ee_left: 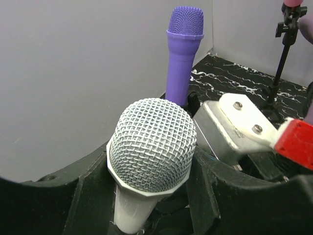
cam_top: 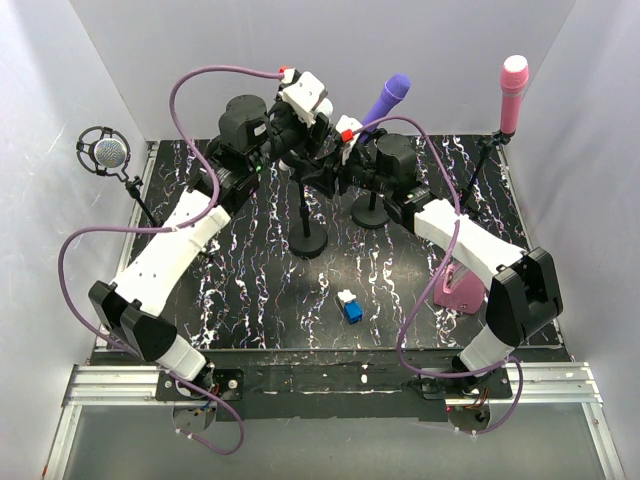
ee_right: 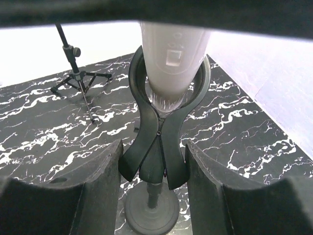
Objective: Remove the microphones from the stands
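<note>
A white microphone (ee_left: 151, 142) with a silver mesh head sits in the black spring clip (ee_right: 159, 147) of a round-based stand (cam_top: 308, 243). My left gripper (ee_left: 149, 169) is shut on the microphone just under its head, with both fingers against it. From the other side, my right gripper (ee_right: 154, 161) is shut on the clip. Its fingers (ee_right: 98, 186) flank the clip's two handles, against them. The microphone's white body (ee_right: 173, 58) rests in the clip's ring. In the top view both grippers (cam_top: 305, 150) meet above the stand and hide the microphone.
A purple microphone (cam_top: 388, 98) stands on its own stand just right of centre. A pink one (cam_top: 512, 92) rises at the far right, and a silver one in a shock mount (cam_top: 105, 152) stands at the far left. A pink object (cam_top: 458, 285) and a small blue block (cam_top: 350, 307) lie nearer me.
</note>
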Available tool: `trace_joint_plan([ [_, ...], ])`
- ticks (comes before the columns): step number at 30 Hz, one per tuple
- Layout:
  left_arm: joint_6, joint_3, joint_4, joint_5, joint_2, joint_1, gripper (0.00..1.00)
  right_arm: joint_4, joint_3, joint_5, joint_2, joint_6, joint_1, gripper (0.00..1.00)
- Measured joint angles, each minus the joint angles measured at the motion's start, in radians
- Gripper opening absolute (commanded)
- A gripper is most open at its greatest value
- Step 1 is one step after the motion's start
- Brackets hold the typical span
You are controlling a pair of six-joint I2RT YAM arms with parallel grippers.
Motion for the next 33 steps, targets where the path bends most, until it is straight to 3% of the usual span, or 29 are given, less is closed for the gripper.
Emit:
trace_joint_plan([
  [8, -0.013, 0.127, -0.073, 0.036, 0.060, 0.001, 0.00, 0.013, 0.000, 0.008, -0.006, -0.003, -0.006, 0.01],
  [15, 0.015, 0.073, -0.072, 0.101, 0.024, 0.013, 0.02, -0.003, -0.001, 0.003, -0.013, -0.009, -0.006, 0.01],
  [17, 0.032, 0.011, -0.065, 0.131, -0.020, 0.017, 0.38, -0.016, -0.003, -0.010, -0.015, -0.021, -0.006, 0.01],
  [18, 0.045, -0.011, -0.066, 0.153, -0.038, 0.015, 0.51, -0.024, -0.003, -0.020, -0.019, -0.031, -0.005, 0.01],
  [21, 0.053, -0.029, -0.087, 0.196, -0.066, 0.011, 0.65, -0.067, -0.006, -0.048, -0.040, -0.058, -0.004, 0.01],
  [24, 0.055, -0.028, -0.115, 0.240, -0.073, 0.010, 0.71, -0.093, -0.007, -0.069, -0.051, -0.077, -0.004, 0.01],
  [28, 0.057, -0.033, -0.138, 0.274, -0.075, 0.010, 0.74, -0.103, -0.007, -0.092, -0.053, -0.094, -0.006, 0.01],
  [33, 0.080, -0.042, -0.134, 0.299, -0.076, 0.012, 0.56, -0.107, -0.007, -0.118, -0.053, -0.099, -0.014, 0.01],
])
